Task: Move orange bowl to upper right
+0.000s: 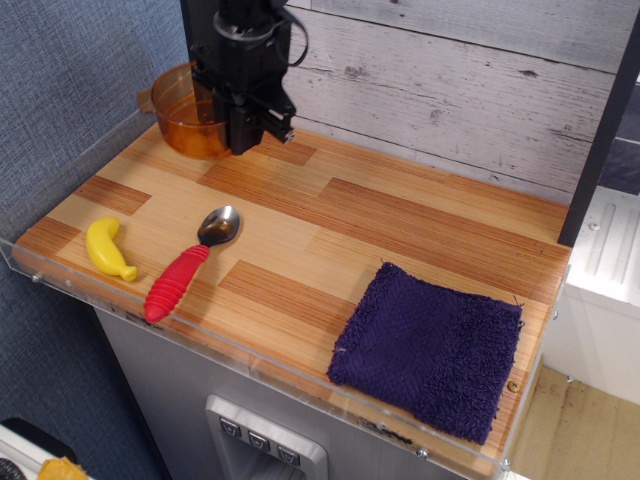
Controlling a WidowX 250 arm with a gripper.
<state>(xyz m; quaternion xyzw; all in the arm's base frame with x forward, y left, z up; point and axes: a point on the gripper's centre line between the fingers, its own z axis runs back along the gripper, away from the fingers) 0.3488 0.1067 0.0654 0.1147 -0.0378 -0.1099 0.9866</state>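
The orange bowl (180, 122) is a translucent amber pot with a small side handle showing on its left. It hangs in the air over the table's back left corner, tilted slightly. My gripper (245, 135) is black and points down. It is shut on the bowl's right rim, and part of the bowl is hidden behind it. The wooden table (400, 215) lies below.
A spoon with a red handle (185, 268) and a yellow banana toy (108, 250) lie at the front left. A dark purple towel (430, 345) lies at the front right. A clear low wall rims the table, and a plank wall stands behind it.
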